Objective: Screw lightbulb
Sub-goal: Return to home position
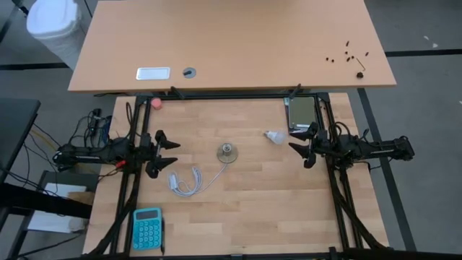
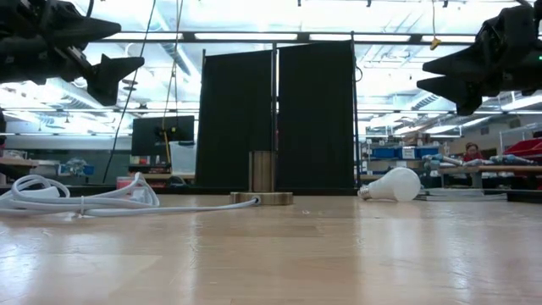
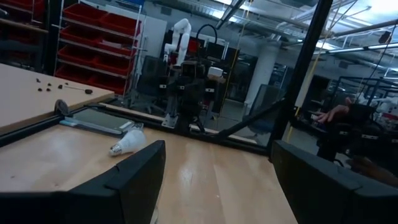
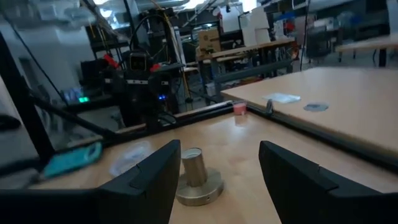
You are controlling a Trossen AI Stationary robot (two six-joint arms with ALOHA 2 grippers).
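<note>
The white lightbulb lies on its side on the wooden table, right of centre; it also shows in the low view and in the left wrist view. The round metal socket stands at the table's middle, with its white cord coiled to the near left; it shows in the right wrist view too. My left gripper is open, above the table's left side. My right gripper is open, above the table near the right side, just right of the bulb.
A small pink ball lies at the table's far left. A teal calculator lies at the near left. A dark tablet lies at the far right. A person sits in the room beyond the table.
</note>
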